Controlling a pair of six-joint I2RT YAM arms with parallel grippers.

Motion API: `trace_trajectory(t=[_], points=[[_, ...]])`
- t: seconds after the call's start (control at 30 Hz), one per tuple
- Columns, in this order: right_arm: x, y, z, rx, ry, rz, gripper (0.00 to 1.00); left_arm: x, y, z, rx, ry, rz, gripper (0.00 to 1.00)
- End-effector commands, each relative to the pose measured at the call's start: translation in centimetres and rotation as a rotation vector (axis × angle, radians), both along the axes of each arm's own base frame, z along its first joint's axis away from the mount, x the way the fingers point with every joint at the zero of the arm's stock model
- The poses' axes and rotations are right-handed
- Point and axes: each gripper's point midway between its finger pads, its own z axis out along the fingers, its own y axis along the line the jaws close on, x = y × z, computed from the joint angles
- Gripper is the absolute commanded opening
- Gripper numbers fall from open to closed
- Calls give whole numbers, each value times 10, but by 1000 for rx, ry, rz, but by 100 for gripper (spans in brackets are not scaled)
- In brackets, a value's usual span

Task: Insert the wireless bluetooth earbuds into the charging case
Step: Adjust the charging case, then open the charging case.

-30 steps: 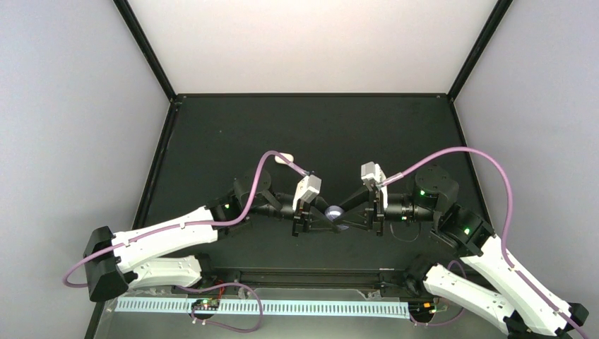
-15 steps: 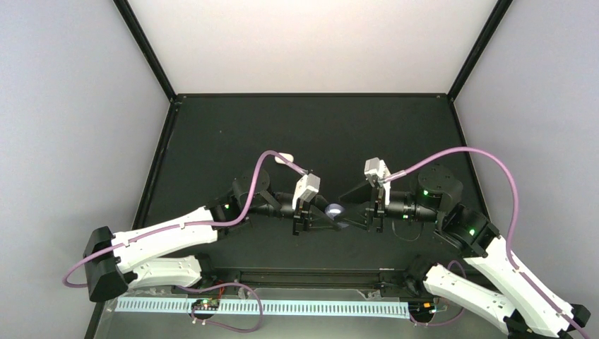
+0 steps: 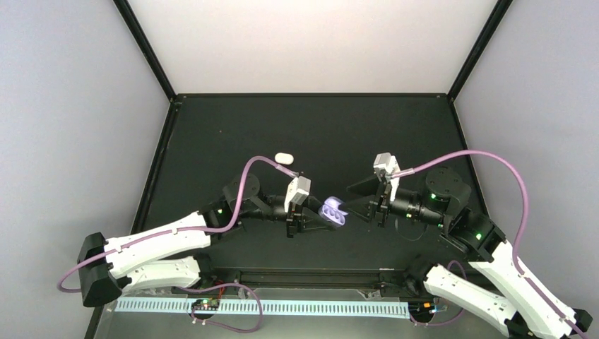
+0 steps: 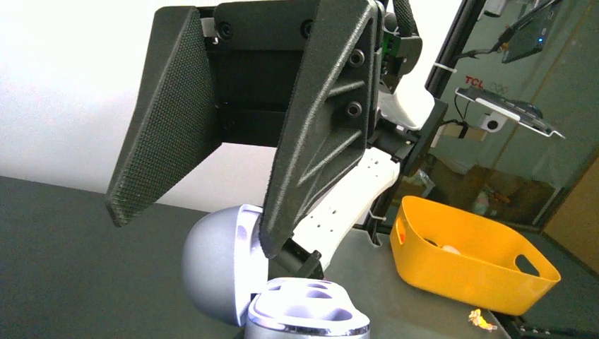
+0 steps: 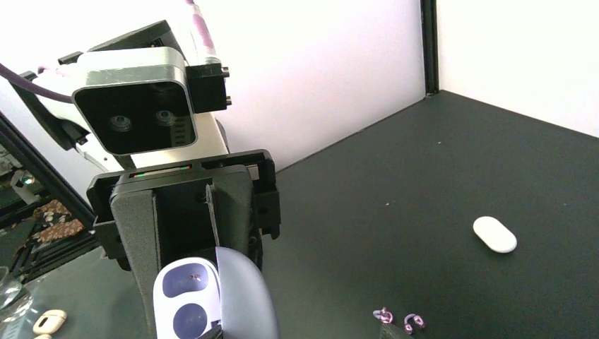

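The charging case (image 3: pixel 333 212) is open, lavender inside, and held off the table in my left gripper (image 3: pixel 319 216), which is shut on its base. In the right wrist view the case (image 5: pixel 187 296) shows two empty wells, lid (image 5: pixel 244 296) hinged to the right. In the left wrist view the base (image 4: pixel 307 311) sits at the bottom edge with the lid (image 4: pixel 215 261) up on its left. My right gripper (image 3: pixel 354 200) is open and empty just right of the case; its fingers (image 4: pixel 321 134) spread wide. Two tiny curled earbuds (image 5: pixel 383 315) (image 5: pixel 413 323) lie on the table.
A small white pill-shaped object (image 3: pixel 283 157) lies on the dark table behind the left arm, also in the right wrist view (image 5: pixel 494 234). A yellow bin (image 4: pixel 459 268) stands beyond the table. Black frame posts (image 3: pixel 145 46) rise at the back corners.
My right gripper has drawn back to the right, away from the case, with its jaws open. My left gripper has pulled left with the case, which now shows open with its lavender inside up.
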Motion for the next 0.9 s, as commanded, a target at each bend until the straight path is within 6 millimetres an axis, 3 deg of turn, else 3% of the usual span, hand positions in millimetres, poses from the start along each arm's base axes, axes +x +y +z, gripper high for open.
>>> trace_trajectory(t=[0.0,0.1,0.27,0.5,0.73,0.87], points=[[2,-8,15,38,-26,-42,54,-3,5,18,-64,-53,11,2],[-16,1,24,75,-10,73,54,-2,6,18,-67,-55,18,2],[-21,11,24,72,20,145,49,-3,7,20,-76,-63,19,2],[-17,19,14,40,44,161,30,-3,8,26,-94,-70,18,2],[-17,17,16,38,18,157,15,-3,7,26,-94,-67,17,2],[-21,15,20,40,-2,168,9,-1,5,25,-89,-56,20,15]])
